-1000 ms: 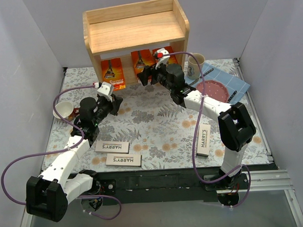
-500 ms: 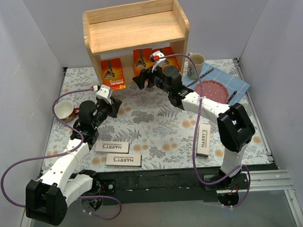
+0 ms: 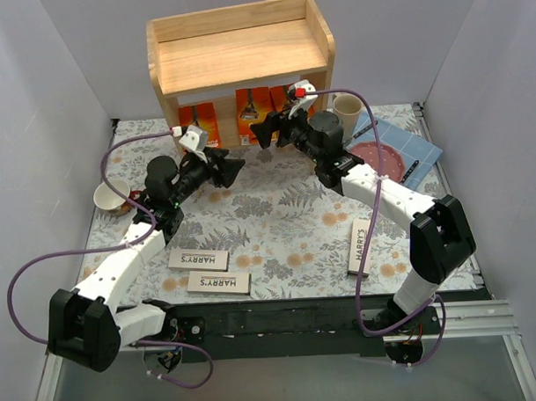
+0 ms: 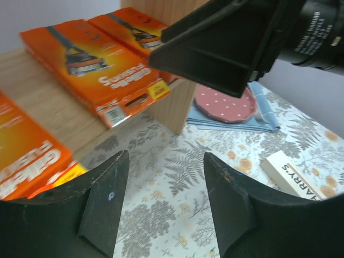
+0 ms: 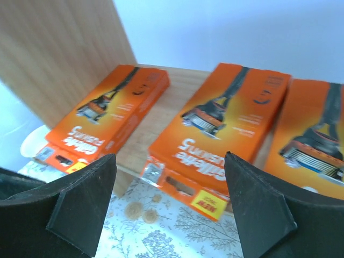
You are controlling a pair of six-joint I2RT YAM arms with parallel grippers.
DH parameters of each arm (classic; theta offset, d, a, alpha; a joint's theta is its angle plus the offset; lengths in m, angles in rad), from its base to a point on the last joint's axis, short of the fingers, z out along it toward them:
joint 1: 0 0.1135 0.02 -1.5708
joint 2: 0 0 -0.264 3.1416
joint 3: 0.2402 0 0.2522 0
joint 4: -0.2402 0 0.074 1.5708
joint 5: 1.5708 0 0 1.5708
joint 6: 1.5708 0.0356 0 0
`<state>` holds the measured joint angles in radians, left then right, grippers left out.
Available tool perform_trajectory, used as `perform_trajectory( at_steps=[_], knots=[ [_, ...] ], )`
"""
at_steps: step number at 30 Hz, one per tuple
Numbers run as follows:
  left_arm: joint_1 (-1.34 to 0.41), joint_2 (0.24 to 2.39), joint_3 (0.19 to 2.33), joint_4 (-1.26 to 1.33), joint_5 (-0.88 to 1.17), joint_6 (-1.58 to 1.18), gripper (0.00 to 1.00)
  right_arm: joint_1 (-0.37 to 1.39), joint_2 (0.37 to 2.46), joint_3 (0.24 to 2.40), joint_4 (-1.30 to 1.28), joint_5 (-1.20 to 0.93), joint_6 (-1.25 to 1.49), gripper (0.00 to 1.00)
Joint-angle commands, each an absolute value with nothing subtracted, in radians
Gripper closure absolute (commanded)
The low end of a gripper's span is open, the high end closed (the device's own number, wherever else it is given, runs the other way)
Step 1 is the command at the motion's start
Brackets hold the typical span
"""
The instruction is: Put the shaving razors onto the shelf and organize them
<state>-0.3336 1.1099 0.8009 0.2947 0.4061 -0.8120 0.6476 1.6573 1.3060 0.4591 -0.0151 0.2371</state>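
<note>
Three orange razor packs lie side by side on the lower tier of the wooden shelf [image 3: 242,54]: left [image 3: 197,122], middle [image 3: 250,108] and right [image 3: 283,96]; their front ends overhang the tier's edge. The right wrist view shows them close up, left [image 5: 107,115], middle [image 5: 231,129], right [image 5: 317,140]. My right gripper [image 3: 262,130] [image 5: 169,156] hovers open just before the middle pack, holding nothing. My left gripper [image 3: 234,169] [image 4: 165,155] is open and empty over the floral cloth, in front of the left pack [image 4: 27,156]. Three white HARRY'S boxes lie on the cloth: two near left [image 3: 199,258] [image 3: 218,282], one near right [image 3: 361,246].
A mug [image 3: 346,111], a pink dotted plate [image 3: 377,157] and a blue cloth [image 3: 417,142] sit right of the shelf. A small cup [image 3: 109,197] stands at the left edge. The shelf's top tier holds nothing. Grey walls close in both sides.
My left arm has reached forward and right toward the shelf, and its jaws have opened. My right gripper has shifted slightly right, staying open in front of the middle pack.
</note>
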Motion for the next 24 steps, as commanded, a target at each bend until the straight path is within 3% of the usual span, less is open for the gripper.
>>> perform_trajectory(
  at_steps=[1, 15, 24],
  knots=[
    [-0.390, 1.207, 0.874, 0.385, 0.355, -0.828, 0.42, 0.606, 1.654, 1.296, 0.459, 0.025, 0.296, 0.12],
    [-0.425, 1.417, 1.043, 0.384, 0.080, -1.074, 0.34, 0.558, 1.721, 1.336, 0.434, -0.071, 0.434, 0.12],
    [-0.425, 1.482, 1.086, 0.359, 0.012, -1.242, 0.27, 0.560, 1.730, 1.356, 0.420, -0.069, 0.439, 0.12]
  ],
)
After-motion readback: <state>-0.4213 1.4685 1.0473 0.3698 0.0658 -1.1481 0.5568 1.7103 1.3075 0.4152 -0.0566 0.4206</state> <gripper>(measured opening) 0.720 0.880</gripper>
